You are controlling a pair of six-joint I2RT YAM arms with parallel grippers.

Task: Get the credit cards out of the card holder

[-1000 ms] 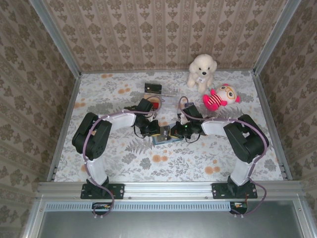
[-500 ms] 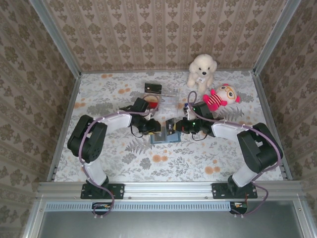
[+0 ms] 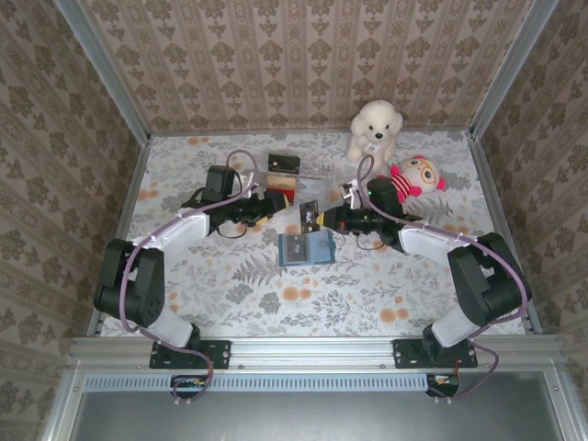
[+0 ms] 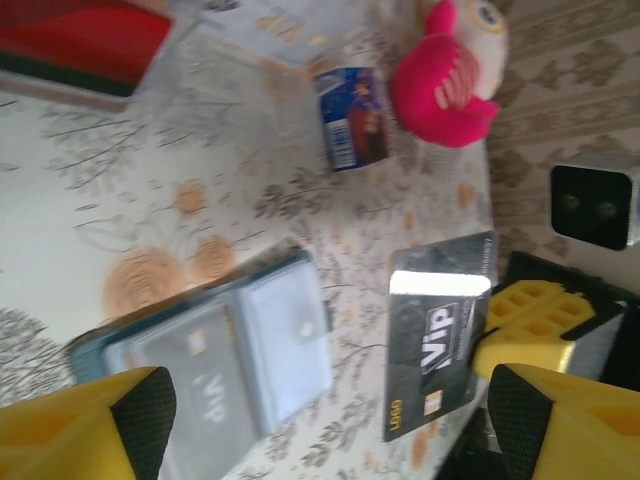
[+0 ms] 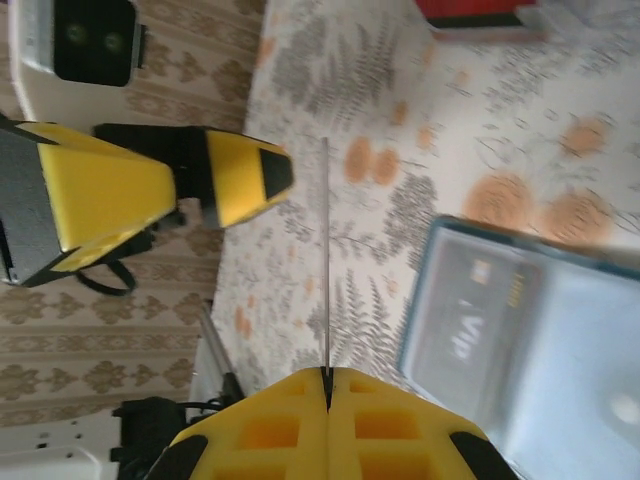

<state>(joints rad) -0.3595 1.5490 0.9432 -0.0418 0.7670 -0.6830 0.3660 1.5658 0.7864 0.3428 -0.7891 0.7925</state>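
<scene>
Top view: your right gripper [image 3: 323, 219] is clamped on the dark card [image 3: 308, 217], above the holder [image 3: 306, 248]. Left wrist: your left gripper [image 4: 325, 410] gapes wide, the holder below it, seemingly with a second card [image 4: 190, 385] inside. Right wrist: the card sits edge-on between the shut fingers [image 5: 390, 420].

Home-styled robot test cell: wallpapered panels [image 3: 303, 64], aluminium frame rails [image 3: 312, 348], floral tabletop [image 3: 354, 303], plush dog [image 3: 374, 131].
</scene>
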